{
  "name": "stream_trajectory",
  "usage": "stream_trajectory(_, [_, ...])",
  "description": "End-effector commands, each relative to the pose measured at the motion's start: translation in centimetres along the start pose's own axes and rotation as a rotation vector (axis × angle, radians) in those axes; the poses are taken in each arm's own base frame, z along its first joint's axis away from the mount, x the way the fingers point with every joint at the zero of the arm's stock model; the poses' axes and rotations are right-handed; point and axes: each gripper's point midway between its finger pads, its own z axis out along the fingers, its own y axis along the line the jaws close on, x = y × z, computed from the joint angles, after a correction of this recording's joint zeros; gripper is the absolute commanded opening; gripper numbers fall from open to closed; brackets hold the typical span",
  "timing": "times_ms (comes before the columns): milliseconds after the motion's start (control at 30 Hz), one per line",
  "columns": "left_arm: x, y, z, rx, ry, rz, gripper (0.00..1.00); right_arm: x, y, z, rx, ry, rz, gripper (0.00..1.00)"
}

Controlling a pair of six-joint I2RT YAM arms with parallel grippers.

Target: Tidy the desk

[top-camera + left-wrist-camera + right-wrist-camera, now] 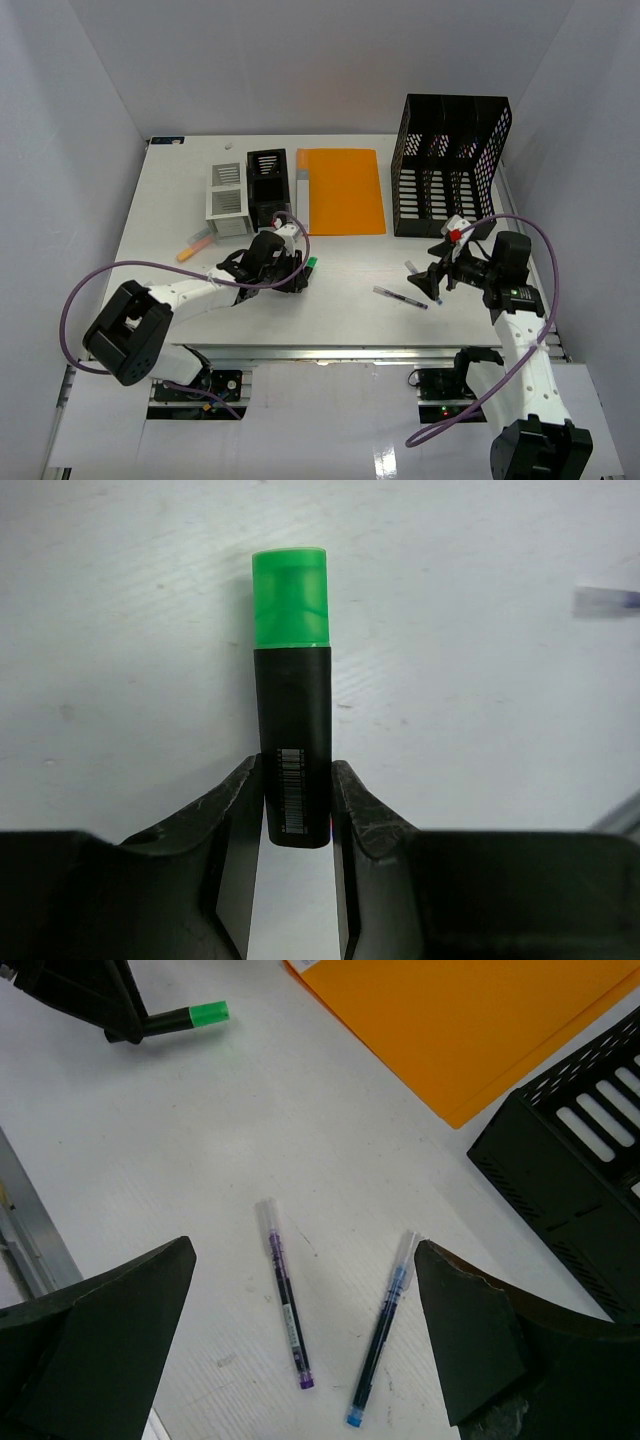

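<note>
The white desk [350, 265] holds scattered stationery. My left gripper [287, 272] is shut on the black body of a green-capped highlighter [310, 263], low over the desk in front of the small boxes. In the left wrist view the fingers [240, 810] clamp its rear end and the green cap [290, 595] points away. My right gripper [432, 282] is open and empty, hovering over a purple pen [288, 1310] and a blue pen [383, 1332] that lie between its fingers [470, 1330]. The purple pen [400, 298] lies left of that gripper.
An orange folder [342, 190] lies flat at the back middle. A black mesh file holder [450, 165] stands at the back right. A white-grey box [228, 195] and a black box [266, 180] stand at the back left. An orange highlighter [194, 247] lies at left. A metal rail [330, 352] runs along the front.
</note>
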Motion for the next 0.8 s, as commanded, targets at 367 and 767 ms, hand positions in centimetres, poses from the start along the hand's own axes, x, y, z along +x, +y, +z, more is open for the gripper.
stream_trajectory(367, [-7.0, -12.8, -1.8, 0.511, -0.275, -0.069, 0.08, -4.0, 1.1, 6.9, -0.095, 0.129, 0.664, 0.91])
stream_trajectory(767, [-9.1, -16.4, 0.6, 0.509, -0.331, 0.051, 0.08, -2.9, -1.1, 9.3, -0.003, 0.216, 0.87, 0.89])
